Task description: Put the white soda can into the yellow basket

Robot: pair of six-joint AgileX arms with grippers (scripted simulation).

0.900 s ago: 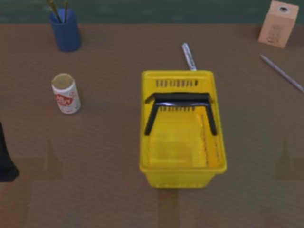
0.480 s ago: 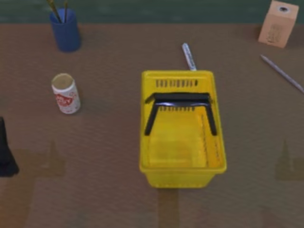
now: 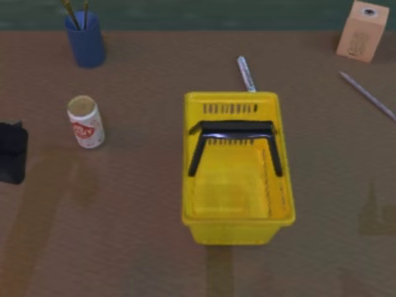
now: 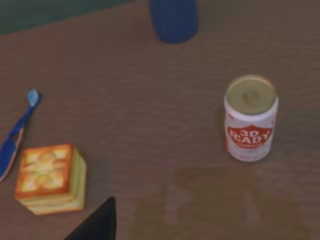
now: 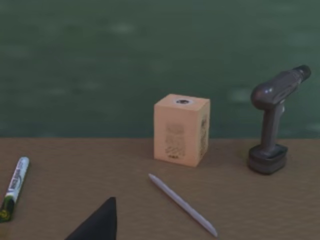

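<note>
Left tool [image 3: 12, 151] hovers at the counter's [image 3: 142, 247] left edge near the upright white soda can [image 3: 85, 122]; its opening cannot be told.

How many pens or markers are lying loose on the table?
2. A white marker lies just behind the yellow basket's far rim. A thin grey pen lies at the table's far right, near the orange box. The pencils standing in the blue cup are not counted.
</note>
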